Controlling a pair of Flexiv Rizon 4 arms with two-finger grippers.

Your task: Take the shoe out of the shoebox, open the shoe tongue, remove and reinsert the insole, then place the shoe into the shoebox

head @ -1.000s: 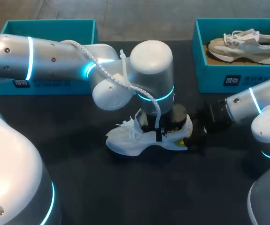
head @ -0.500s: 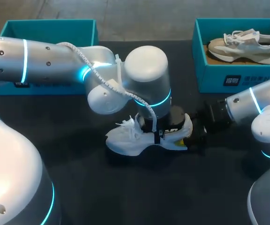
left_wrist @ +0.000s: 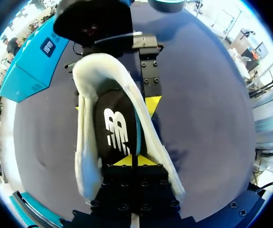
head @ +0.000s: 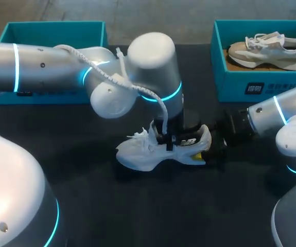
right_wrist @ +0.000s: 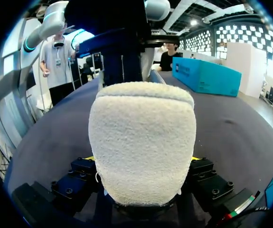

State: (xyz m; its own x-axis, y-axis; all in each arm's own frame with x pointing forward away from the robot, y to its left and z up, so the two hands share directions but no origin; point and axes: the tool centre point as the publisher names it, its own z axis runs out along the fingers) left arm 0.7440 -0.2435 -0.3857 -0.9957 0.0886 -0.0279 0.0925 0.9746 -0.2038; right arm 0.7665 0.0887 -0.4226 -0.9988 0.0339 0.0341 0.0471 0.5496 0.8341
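White shoe (head: 146, 153) crosswise; toe left; right gripper (head: 208, 146) clamps heel

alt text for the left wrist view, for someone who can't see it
The left gripper, fingers together, pinches the near edge of a black insole inside the white shoe on the dark table. The right gripper clasps the shoe's heel at the far end, and a teal shoebox stands beyond, off to one side.

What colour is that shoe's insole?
Black insole with white print; left wrist view shows it best.
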